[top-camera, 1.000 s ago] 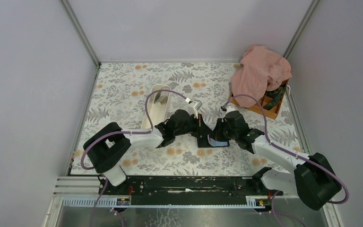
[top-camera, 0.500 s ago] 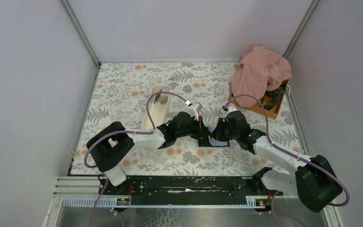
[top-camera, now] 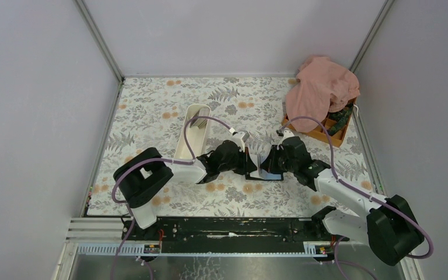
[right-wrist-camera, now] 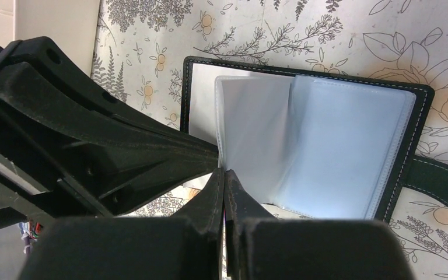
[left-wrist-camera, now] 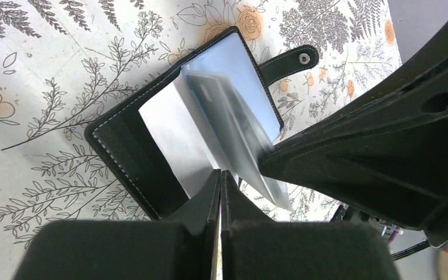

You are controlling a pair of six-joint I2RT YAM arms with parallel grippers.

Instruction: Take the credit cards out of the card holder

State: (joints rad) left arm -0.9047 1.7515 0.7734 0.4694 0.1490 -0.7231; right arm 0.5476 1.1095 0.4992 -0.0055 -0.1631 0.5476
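Now left pincer and right pincer, both pressed shut, have met over the card holder.

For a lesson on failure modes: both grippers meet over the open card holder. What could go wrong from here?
1. The left gripper and right gripper are shut on thin clear sleeves, not on the card; pulling might tear a sleeve.
2. Nothing seems to pin the card holder down, so it may lift or slide with the pull.
3. The gripper tips nearly touch and could collide.
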